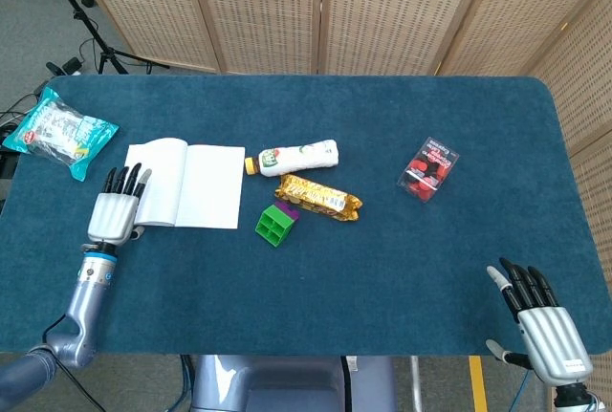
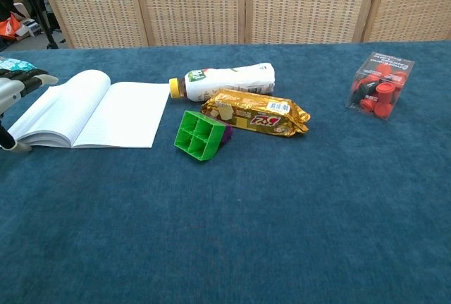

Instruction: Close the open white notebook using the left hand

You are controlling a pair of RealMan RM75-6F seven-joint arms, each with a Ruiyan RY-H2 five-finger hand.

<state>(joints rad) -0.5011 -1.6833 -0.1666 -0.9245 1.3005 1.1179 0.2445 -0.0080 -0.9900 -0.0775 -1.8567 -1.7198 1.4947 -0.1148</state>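
Observation:
The white notebook [image 1: 187, 184] [image 2: 91, 110] lies open and flat on the blue table at the left. My left hand [image 1: 118, 209] [image 2: 13, 92] hovers at the notebook's left edge, fingers straight and apart, fingertips over the left page's outer margin, holding nothing. In the chest view only its fingertips and thumb show at the frame's left border. My right hand [image 1: 542, 317] hovers open near the table's front right corner, far from the notebook.
Just right of the notebook lie a white bottle [image 1: 296, 156], a gold snack pack [image 1: 318, 197] and a green block [image 1: 274, 223]. A clear box of red pieces [image 1: 427, 168] sits at the right. A snack bag [image 1: 57, 132] lies at the far left edge.

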